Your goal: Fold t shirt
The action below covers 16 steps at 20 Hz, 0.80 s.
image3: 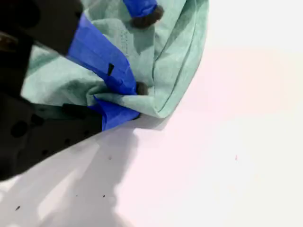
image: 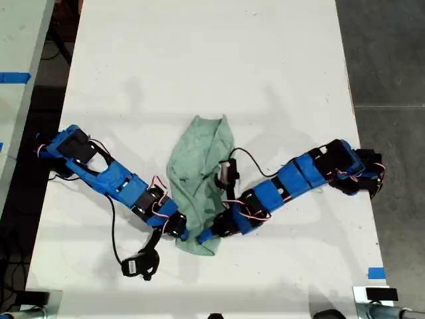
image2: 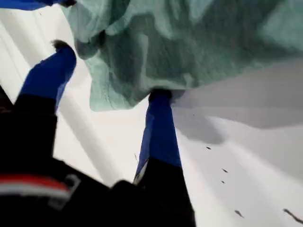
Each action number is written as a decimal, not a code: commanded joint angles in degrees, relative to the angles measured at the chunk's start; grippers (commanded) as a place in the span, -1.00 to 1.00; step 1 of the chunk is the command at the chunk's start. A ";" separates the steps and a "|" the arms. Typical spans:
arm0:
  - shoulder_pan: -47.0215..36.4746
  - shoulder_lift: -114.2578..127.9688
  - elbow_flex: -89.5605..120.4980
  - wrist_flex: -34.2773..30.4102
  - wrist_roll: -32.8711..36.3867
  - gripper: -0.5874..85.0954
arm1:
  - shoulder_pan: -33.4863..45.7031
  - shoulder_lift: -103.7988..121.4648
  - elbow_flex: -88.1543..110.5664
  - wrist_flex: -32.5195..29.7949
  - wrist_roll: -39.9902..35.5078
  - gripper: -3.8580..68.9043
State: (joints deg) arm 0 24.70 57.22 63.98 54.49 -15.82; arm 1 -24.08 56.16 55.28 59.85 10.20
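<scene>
Both tools work the shirt's near hem: my second tool (image3: 123,101) pinches a fold of the shirt (image: 198,176), while my first tool (image2: 111,78) stands open, 1 finger under the edge. Shirt lies wrinkled mid-worktop (image: 199,66), already folded into a long narrow strip.

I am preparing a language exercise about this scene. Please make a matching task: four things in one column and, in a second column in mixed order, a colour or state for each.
Things:
1. t shirt
2. table
3. my first gripper
4. my second gripper

Colours or states:
A. fingers shut on the t shirt's edge
B. white
C. fingers open
D. mint green, wrinkled

Pairs: 1-D, 2-B, 3-C, 4-A
</scene>
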 commanded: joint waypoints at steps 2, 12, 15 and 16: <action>1.67 0.35 -2.64 -0.70 0.26 -0.99 | 1.93 -1.05 -1.85 0.70 2.64 -0.86; -2.11 22.32 -2.11 5.19 5.89 -0.99 | 3.60 21.62 -0.70 4.04 -2.11 -0.86; -11.43 29.18 0.62 8.70 9.58 -0.99 | 12.04 29.97 3.78 4.04 -5.54 -0.86; -15.12 29.88 0.70 10.20 10.72 -0.99 | 15.29 31.90 4.92 4.66 -6.77 -0.86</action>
State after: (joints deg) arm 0 16.88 80.95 65.13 62.93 -7.38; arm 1 -14.59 80.07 59.94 65.48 6.42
